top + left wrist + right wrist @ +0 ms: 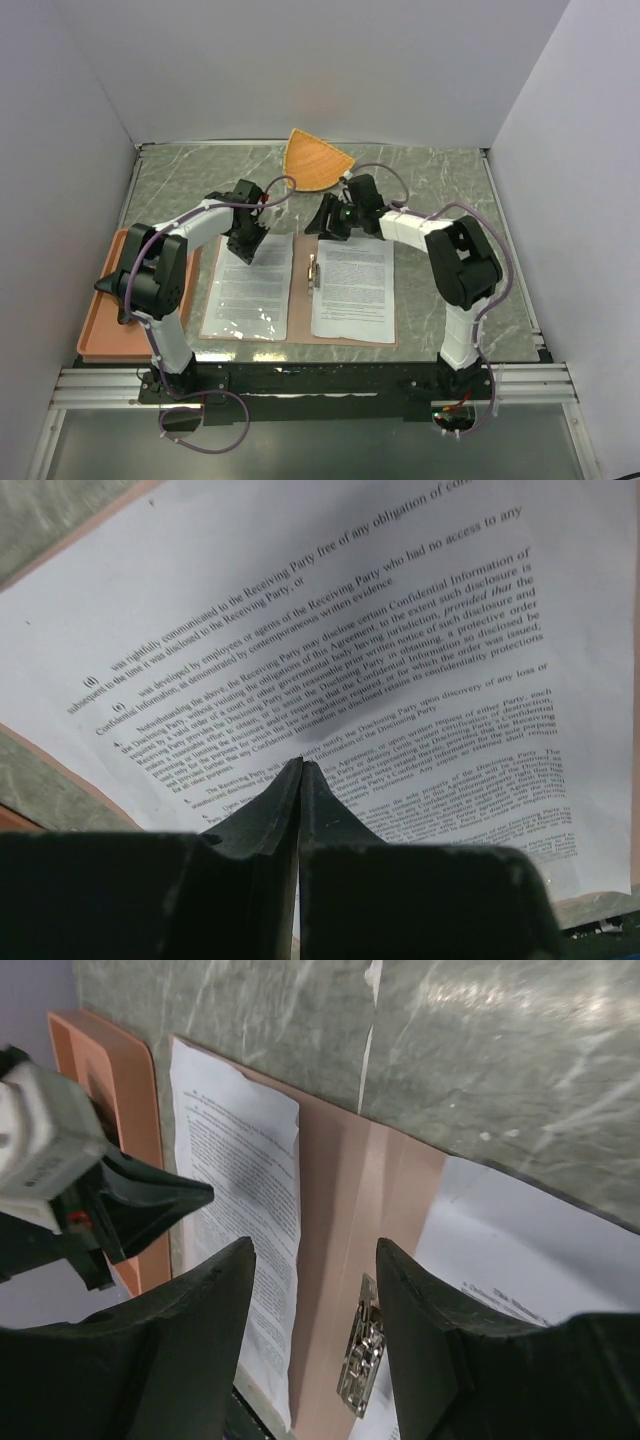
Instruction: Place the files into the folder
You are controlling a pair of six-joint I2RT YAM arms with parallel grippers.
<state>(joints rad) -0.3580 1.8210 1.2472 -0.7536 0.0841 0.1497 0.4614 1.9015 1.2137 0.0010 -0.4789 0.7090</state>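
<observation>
Closed left gripper (pixel 246 256) is pinning a printed sheet (pixel 250 295) inside the folder (pixel 299 310); empty, half-open right gripper (pixel 315 1252) is hovering nearby.

Salmon-orange tray (pixel 98 335) w/ raised rim lies flat, out to the left of the left gripper (pixel 246 256) and back toward the near edge; part of it is hidden. Orange fan-shaped dish (pixel 316 160) sits beyond both grippers at the far edge, closer to the right gripper (pixel 320 228), near it but not touching. Grey-green marbled table (pixel 450 190) spreads under & around both, w/ pale veins and some glare. Plain white walls (pixel 300 70) on 3 sides, well past the grippers. Metal rail (pixel 330 385) runs along the near edge, behind them.
</observation>
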